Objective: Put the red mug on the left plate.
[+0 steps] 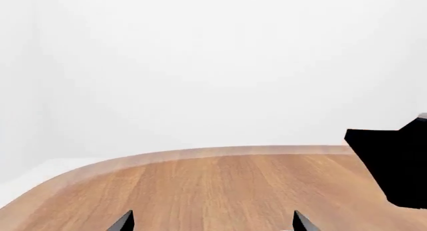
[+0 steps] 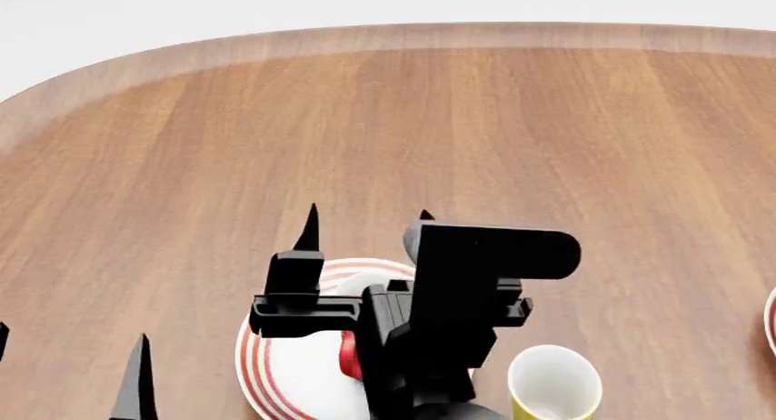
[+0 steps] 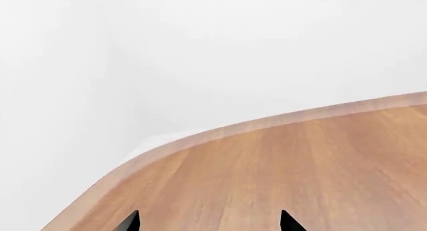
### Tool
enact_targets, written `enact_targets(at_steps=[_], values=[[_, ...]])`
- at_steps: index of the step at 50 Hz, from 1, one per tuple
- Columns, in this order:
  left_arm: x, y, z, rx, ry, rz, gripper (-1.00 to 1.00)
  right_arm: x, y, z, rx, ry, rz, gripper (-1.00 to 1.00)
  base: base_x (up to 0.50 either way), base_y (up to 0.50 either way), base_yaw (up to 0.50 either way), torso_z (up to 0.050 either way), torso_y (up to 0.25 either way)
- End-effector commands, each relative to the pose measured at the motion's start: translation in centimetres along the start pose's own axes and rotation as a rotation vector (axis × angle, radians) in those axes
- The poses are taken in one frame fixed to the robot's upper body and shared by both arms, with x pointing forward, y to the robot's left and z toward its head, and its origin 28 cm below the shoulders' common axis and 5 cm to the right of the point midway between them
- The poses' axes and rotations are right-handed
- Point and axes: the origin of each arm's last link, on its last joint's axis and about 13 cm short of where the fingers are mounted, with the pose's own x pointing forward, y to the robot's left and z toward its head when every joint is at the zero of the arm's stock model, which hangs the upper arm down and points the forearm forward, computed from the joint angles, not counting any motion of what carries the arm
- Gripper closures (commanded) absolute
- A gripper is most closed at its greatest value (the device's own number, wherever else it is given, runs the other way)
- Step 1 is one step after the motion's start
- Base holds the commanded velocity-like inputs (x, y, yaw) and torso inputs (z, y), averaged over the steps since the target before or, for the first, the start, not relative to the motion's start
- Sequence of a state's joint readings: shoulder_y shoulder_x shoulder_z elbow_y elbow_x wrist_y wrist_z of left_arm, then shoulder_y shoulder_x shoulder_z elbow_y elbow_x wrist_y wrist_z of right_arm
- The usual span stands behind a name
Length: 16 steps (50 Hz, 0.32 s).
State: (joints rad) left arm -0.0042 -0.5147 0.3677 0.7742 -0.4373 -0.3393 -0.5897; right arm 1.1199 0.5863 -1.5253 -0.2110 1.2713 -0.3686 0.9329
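Note:
In the head view, the left plate (image 2: 260, 373), white with red rings, lies near the table's front edge. A small patch of red, the red mug (image 2: 348, 356), shows on it under my right arm, which hides the rest. My right gripper (image 2: 367, 218) hangs over the plate's far rim, open, its fingertips pointing away over bare wood. The right wrist view shows this gripper (image 3: 209, 222) open with only table between its tips. My left gripper (image 2: 71, 343) sits at the lower left, open and holding nothing. In its own view this gripper (image 1: 212, 222) is also open.
A white and yellow mug (image 2: 554, 384) stands just right of my right arm. The rim of a second ringed plate (image 2: 771, 325) shows at the right edge. The wooden table (image 2: 485, 120) has a raised rounded edge far back and left. The right arm (image 1: 393, 166) shows in the left wrist view.

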Motion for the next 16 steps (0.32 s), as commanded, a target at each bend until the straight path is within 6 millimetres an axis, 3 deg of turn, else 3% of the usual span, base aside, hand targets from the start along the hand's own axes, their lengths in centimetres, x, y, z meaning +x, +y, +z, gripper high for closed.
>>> enact_targets(at_steps=[1,16], values=[[-1.0,-0.4,2.3,0.0,-0.055,-0.027,-1.0,-1.5,0.6,2.0,0.015,-0.071,0.028,-1.0,0.0,0.0,0.0,0.0,0.0],[-1.8,-0.6,4.1,0.003,-0.097,-0.047,-1.0,-2.5,0.9,3.1,0.02,-0.164,0.048,-1.0,0.0,0.0,0.0,0.0,0.0]])
